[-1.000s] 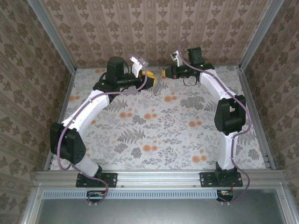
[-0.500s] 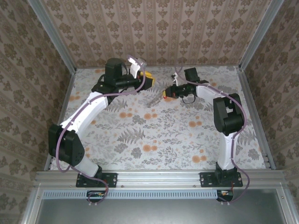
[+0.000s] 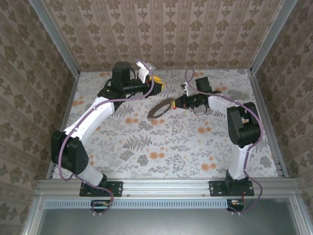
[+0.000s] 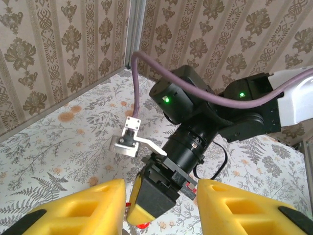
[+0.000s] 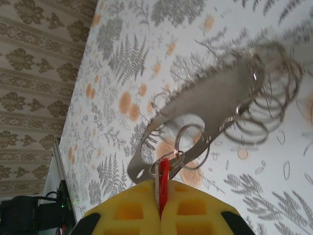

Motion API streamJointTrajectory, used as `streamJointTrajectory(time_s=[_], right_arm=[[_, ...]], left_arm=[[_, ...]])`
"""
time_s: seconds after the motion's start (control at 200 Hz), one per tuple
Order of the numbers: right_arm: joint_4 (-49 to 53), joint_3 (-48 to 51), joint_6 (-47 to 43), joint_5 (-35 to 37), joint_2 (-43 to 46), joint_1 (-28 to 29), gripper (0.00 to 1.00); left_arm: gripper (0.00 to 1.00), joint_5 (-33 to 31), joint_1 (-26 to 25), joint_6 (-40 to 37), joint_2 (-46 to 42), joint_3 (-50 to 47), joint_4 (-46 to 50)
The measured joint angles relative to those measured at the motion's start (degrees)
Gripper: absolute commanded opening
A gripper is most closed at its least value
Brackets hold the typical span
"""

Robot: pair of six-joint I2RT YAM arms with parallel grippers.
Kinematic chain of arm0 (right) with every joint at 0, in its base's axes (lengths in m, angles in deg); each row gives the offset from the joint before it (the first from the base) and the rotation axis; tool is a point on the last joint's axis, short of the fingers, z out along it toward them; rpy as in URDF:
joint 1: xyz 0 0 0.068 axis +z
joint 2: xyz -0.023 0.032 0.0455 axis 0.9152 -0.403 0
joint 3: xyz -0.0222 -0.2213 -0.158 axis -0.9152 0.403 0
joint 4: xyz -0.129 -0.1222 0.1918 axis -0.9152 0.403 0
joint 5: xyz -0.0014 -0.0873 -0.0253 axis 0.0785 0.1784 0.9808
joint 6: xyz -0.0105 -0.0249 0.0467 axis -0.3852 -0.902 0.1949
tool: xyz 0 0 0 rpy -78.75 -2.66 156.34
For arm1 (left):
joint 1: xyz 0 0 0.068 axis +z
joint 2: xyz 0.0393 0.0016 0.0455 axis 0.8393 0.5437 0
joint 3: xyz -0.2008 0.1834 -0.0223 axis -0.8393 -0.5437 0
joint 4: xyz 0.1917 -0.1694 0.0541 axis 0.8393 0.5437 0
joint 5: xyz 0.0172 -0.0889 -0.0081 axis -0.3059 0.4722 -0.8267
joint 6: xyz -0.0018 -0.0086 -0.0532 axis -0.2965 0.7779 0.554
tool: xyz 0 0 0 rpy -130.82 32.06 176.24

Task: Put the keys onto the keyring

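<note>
- My right tool (image 5: 160,188) is closed tight. Its two yellow fingers pinch the red key (image 5: 164,169) edge-on, right at their tips.
- A small ring of the keyring (image 5: 210,105) sits against the top end of the red key. I cannot tell whether it is threaded through the key.
- The rest of the keyring stretches out beyond my fingertips. In the right wrist view it is smeared into a grey band with many overlapping wire circles.
- From the top camera the keyring reads as a dull brown loop just to the left of my right tool, over the far middle of the table (image 3: 186,142). I cannot tell whether it touches the flower-and-fern print.
- My left tool (image 3: 157,87) has its yellow fingers spread apart, with nothing gripped between them.
- It hangs near the far edge of the table, close to my right tool but apart from it.
- In the left wrist view, my right tool's yellow tip shows in the gap between the left fingers, with a sliver of red just below it.
</note>
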Motion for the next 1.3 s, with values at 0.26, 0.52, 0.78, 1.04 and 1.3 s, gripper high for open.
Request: streamJointTrajectory(time_s=[0.26, 0.52, 0.78, 1.04, 1.3], right_arm=[[-1.3, 5.4, 0.7, 0.0, 0.0, 0.7, 0.0], [-1.2, 10.7, 0.8, 0.2, 0.1, 0.9, 0.0], [0.5, 13.7, 0.4, 1.2, 1.9, 0.9, 0.07], [2.3, 18.1, -0.4, 3.5, 6.3, 0.9, 0.36], [4.9, 20.9, -0.8, 6.7, 14.3, 0.9, 0.51]], left_arm=[[0.43, 0.0, -0.5, 0.0, 0.0, 0.0, 0.0], [0.43, 0.0, -0.7, 0.0, 0.0, 0.0, 0.0], [0.44, 0.0, -0.7, 0.0, 0.0, 0.0, 0.0], [0.46, 0.0, -0.7, 0.0, 0.0, 0.0, 0.0], [0.52, 0.0, -0.7, 0.6, 0.0, 0.0, -0.1]])
